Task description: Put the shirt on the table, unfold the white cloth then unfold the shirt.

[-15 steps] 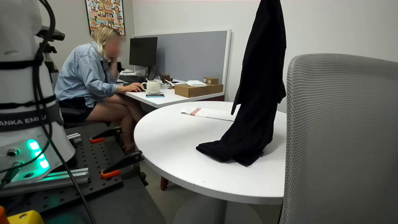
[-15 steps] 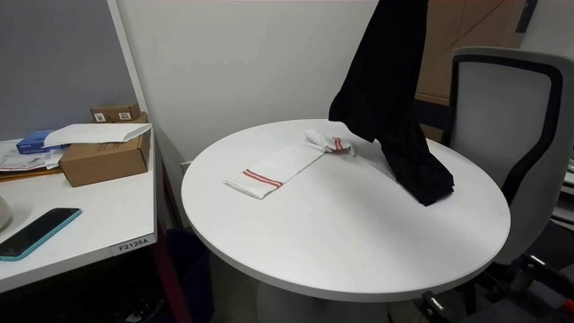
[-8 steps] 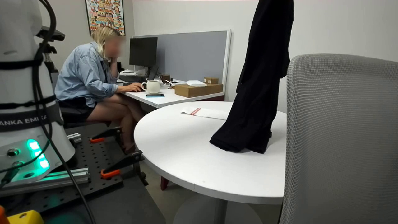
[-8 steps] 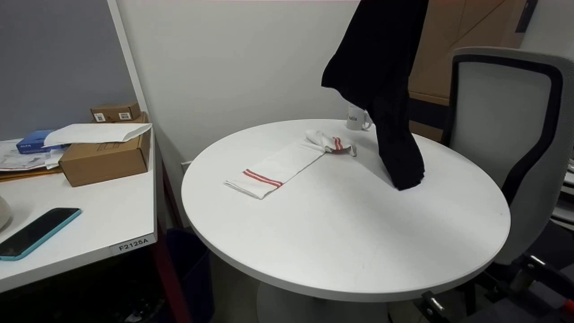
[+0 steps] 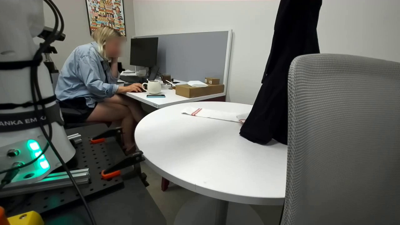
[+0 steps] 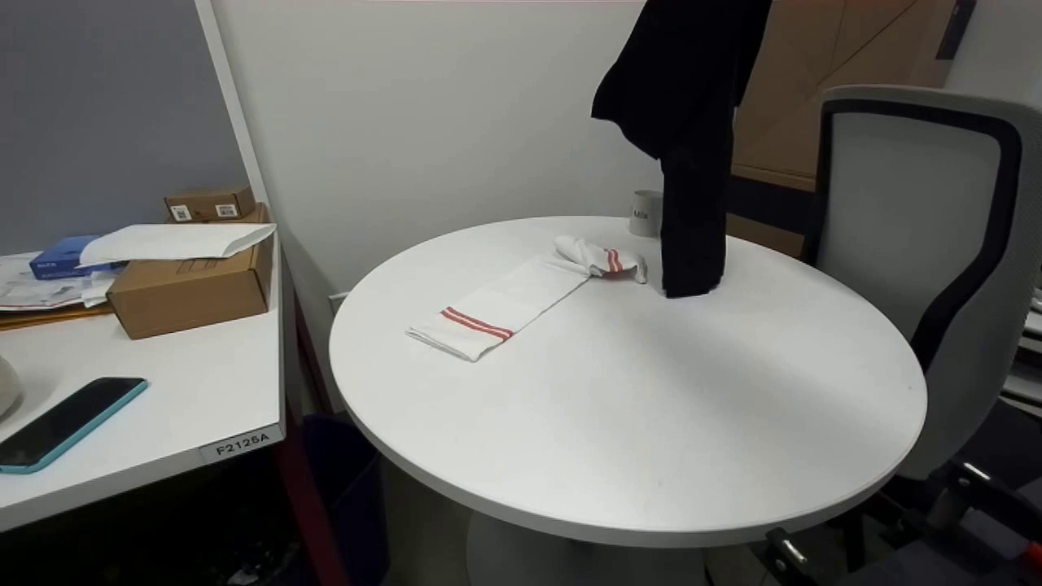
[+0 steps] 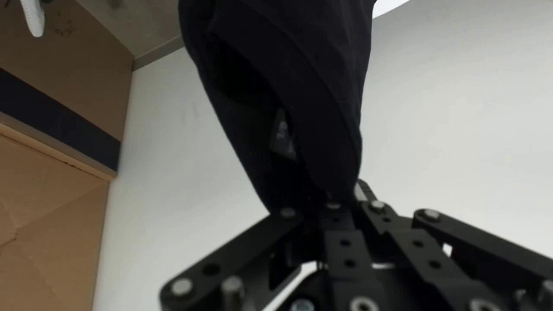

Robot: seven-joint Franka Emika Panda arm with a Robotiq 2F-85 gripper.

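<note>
In the wrist view the fingers (image 7: 343, 226) are pinched closed on a bunch of the black shirt (image 6: 692, 122). In an exterior view it hangs down over the far right part of the round white tabletop (image 6: 651, 423); whether its lower end touches is hard to tell. To its left lies the white cloth (image 6: 521, 293), narrow, red-striped, its right end bunched. Near the far edge a mug (image 6: 644, 213) stands partly behind the shirt.
</note>
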